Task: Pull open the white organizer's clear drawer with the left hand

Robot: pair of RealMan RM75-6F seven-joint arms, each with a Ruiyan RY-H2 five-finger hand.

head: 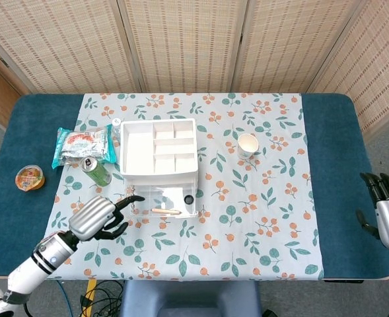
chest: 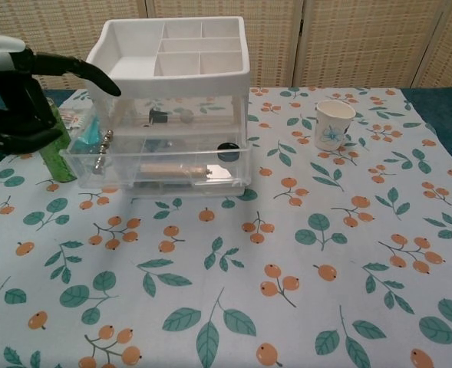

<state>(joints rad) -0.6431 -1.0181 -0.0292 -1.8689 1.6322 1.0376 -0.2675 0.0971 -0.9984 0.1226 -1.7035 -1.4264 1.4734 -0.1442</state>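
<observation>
The white organizer (head: 158, 146) (chest: 172, 54) stands left of centre on the leaf-print cloth. Its clear drawer (head: 162, 202) (chest: 156, 170) sticks out in front, holding a wooden stick, a black round piece and metal beads. My left hand (head: 96, 217) (chest: 14, 103) hovers left of the drawer, apart from it and holding nothing. One finger points toward the organizer and the others curl loosely. My right hand (head: 387, 210) hovers at the table's right edge with its fingers spread, in the head view only.
A paper cup (head: 247, 143) (chest: 334, 124) stands right of the organizer. A green can (head: 96, 170) (chest: 57, 153) is just left of the drawer, by my left hand. Further left lie a snack bag (head: 82, 144) and a jelly cup (head: 30, 177).
</observation>
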